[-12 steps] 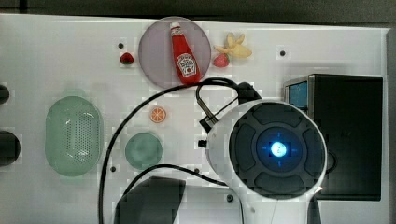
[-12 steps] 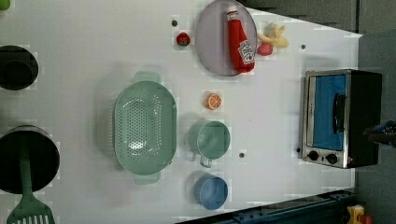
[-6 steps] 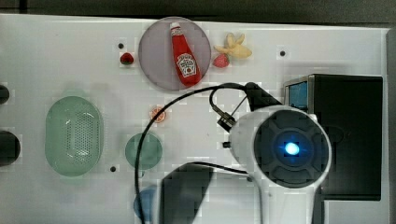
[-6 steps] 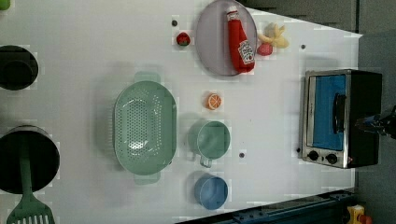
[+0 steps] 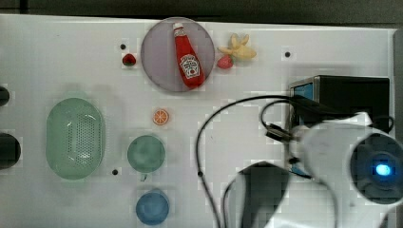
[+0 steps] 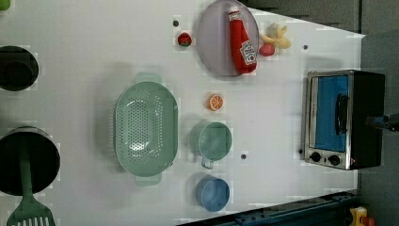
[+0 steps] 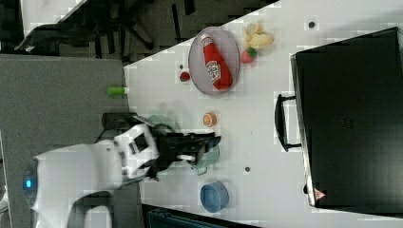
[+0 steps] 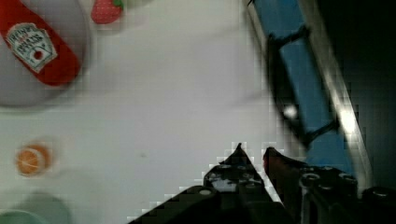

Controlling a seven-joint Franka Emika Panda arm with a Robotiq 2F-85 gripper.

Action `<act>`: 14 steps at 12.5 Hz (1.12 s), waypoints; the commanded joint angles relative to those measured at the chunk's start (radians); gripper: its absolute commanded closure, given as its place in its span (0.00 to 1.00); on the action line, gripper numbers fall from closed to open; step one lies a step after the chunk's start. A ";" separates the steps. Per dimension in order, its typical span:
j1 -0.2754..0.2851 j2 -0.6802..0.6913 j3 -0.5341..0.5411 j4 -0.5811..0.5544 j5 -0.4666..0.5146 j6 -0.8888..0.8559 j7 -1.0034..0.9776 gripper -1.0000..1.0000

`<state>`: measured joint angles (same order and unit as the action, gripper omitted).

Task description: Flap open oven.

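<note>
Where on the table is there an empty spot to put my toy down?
The widest bare patch lies in the left view between the colander and the table's top edge. Another lies between the orange slice and the oven. Around the plate it's crowded.

arm: white, with a blue light on its round joint; in the top view it fills the 4 to 5 o'clock corner; in the right view it reaches in from 8 o'clock toward the centre
wrist: white block with black cables looping off it in the top view
gripper (image 8: 252,156): black, two finger tips close together with a narrow gap between them; in the right view the gripper (image 7: 211,141) points toward 3 o'clock
</note>
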<state>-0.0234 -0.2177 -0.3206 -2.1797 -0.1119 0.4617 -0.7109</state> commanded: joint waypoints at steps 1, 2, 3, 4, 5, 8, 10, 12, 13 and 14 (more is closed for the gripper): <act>-0.021 0.078 -0.063 -0.001 0.007 0.083 -0.357 0.82; -0.022 0.101 -0.080 -0.001 0.007 0.116 -0.400 0.82; -0.023 0.125 -0.098 -0.001 0.007 0.144 -0.426 0.82; -0.023 0.150 -0.115 -0.001 0.008 0.167 -0.429 0.82; -0.024 0.174 -0.129 -0.001 0.008 0.184 -0.429 0.82; -0.024 0.239 -0.151 -0.001 0.011 0.196 -0.429 0.82; -0.024 0.276 -0.152 -0.001 0.013 0.223 -0.429 0.82; -0.024 0.314 -0.147 -0.001 0.013 0.276 -0.429 0.82; -0.024 0.334 -0.144 -0.001 0.014 0.295 -0.429 0.82; -0.023 0.352 -0.139 -0.001 0.019 0.307 -0.429 0.82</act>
<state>-0.0558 0.1405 -0.4744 -2.1934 -0.0950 0.7466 -1.1016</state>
